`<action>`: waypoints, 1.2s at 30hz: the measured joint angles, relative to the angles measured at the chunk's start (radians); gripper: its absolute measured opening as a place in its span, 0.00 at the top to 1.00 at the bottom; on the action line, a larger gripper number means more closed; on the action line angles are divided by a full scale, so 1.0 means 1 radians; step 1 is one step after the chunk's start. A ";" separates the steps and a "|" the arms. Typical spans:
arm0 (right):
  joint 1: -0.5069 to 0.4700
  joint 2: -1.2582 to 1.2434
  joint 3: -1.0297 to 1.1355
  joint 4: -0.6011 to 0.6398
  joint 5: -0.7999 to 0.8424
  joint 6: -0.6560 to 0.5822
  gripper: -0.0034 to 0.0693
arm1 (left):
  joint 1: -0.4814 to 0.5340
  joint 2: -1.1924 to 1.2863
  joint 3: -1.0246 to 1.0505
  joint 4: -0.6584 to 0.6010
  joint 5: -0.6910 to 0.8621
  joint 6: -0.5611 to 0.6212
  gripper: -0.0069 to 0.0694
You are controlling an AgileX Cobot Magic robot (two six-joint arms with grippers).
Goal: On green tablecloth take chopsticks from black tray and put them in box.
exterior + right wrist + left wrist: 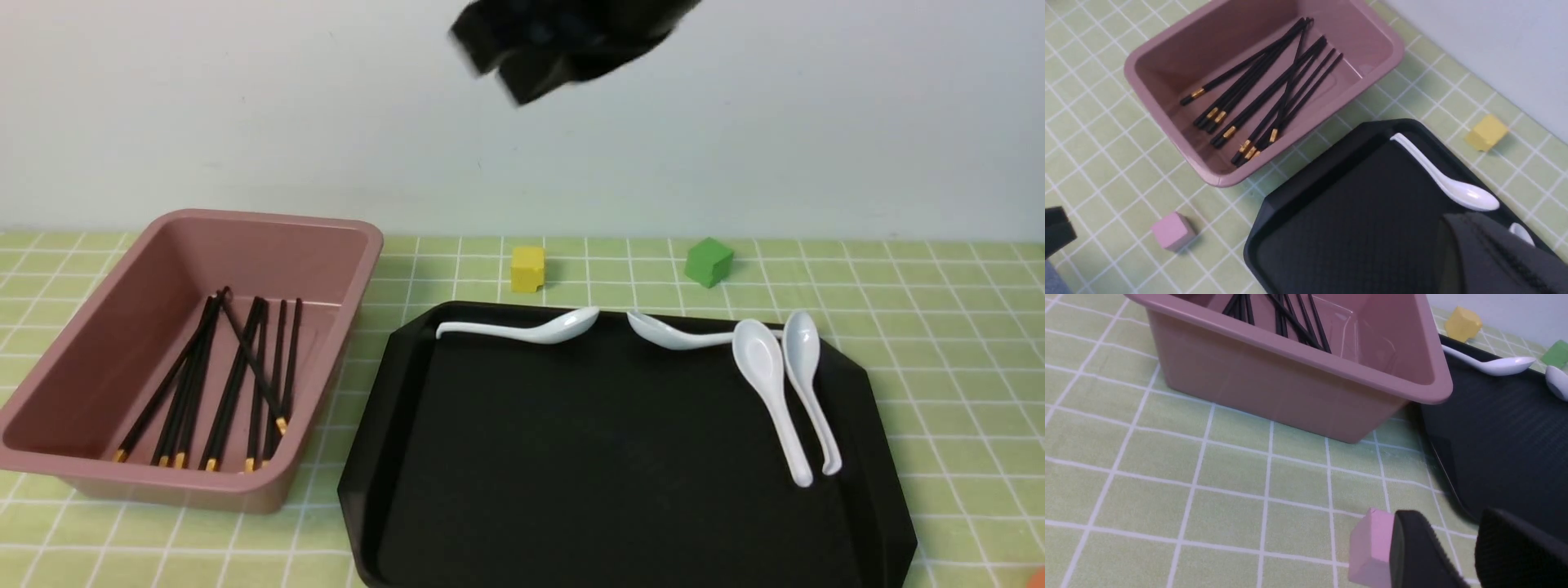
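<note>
Several black chopsticks [237,384] with gold bands lie inside the pink box [269,222] on the green tablecloth [939,327]. The black tray [571,457] holds only white spoons; no chopsticks show on it. My right gripper [563,41] hangs blurred, high above the tray's far edge. In the right wrist view it [1457,222] is shut and empty over the tray [1363,212], with the box [1139,87] and chopsticks [1265,90] beyond. My left gripper [1453,522] is open and empty, low over the cloth near the tray's [1502,449] corner, in front of the box [1290,388].
Several white spoons [767,367] lie along the tray's far and right parts. A yellow cube [527,269] and a green cube [708,261] stand behind the tray. A pink cube [1367,547] sits on the cloth right beside my left gripper's finger, also seen from the right wrist [1171,230].
</note>
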 joint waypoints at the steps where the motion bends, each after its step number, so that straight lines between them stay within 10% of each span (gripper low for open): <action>1: 0.000 -0.044 0.040 -0.005 0.000 0.000 0.96 | 0.000 0.000 0.000 0.000 0.000 0.000 0.60; 10: 0.000 -0.492 0.619 -0.127 -0.013 0.092 0.96 | 0.000 0.000 0.000 0.000 0.000 0.000 0.60; 24: 0.000 -1.188 1.718 -0.245 -0.829 0.333 0.95 | 0.000 0.000 0.000 0.000 0.000 0.000 0.60; 36: 0.000 -1.210 1.769 -0.250 -0.928 0.367 0.94 | 0.000 0.000 0.000 0.000 0.000 0.000 0.60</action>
